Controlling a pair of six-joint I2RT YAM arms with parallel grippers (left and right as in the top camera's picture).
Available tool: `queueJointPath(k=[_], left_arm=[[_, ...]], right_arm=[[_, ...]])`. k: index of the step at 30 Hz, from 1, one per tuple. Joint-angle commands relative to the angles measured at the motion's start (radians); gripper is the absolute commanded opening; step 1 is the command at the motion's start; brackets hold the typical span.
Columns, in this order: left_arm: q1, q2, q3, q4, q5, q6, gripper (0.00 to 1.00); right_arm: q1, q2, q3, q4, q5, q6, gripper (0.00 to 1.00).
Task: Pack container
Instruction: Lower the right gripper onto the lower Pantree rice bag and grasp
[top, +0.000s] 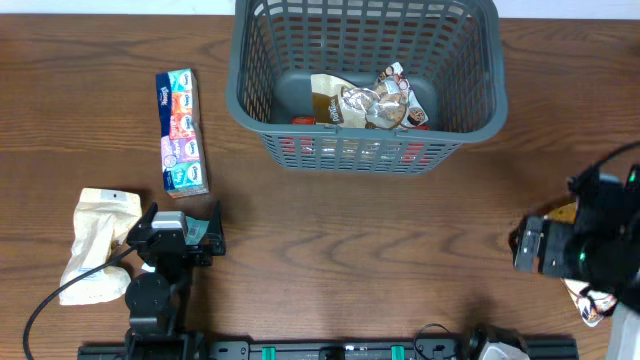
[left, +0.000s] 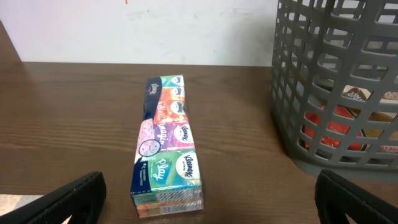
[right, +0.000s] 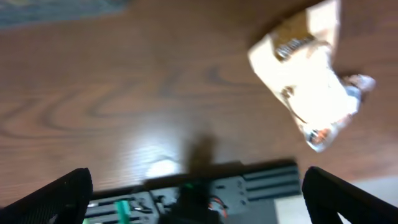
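The left tool (top: 183, 218) sits nearest, jaws spread to their full width, holding nothing. To its left, a crumpled cream packet (top: 95, 240) lies on the desk (top: 400, 260). Ahead of the tool lies a film-wrapped tissue pack (left: 166, 155). We judge it light, slightly yielding and slick, best gripped across its narrow width near mid-length. The container (top: 300, 150) stands upright at the far centre of the desk, with snack packets (top: 365, 100) on its bottom. We judge it light and stiff. Its rim or lattice wall offers the only hold, and it should not need moving. The right tool (right: 198, 190) is likewise fully spread and empty, with a pale packet (right: 308, 93) on the desk near it.
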Motion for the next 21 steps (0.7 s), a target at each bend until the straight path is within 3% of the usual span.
queueJointPath(k=[1, 8, 21], left_arm=[[-0.003, 0.001, -0.018, -0.033, 0.011, -0.013, 0.99], [-0.003, 0.001, -0.018, -0.033, 0.011, -0.013, 0.99], [-0.003, 0.001, -0.018, -0.033, 0.01, -0.013, 0.99]], right_arm=[[0.01, -0.063, -0.048, 0.048, 0.208, 0.027, 0.99], [-0.012, -0.04, -0.12, 0.205, 0.383, -0.025, 0.99], [-0.124, 0.259, -0.132, 0.357, 0.192, -0.289, 0.97]])
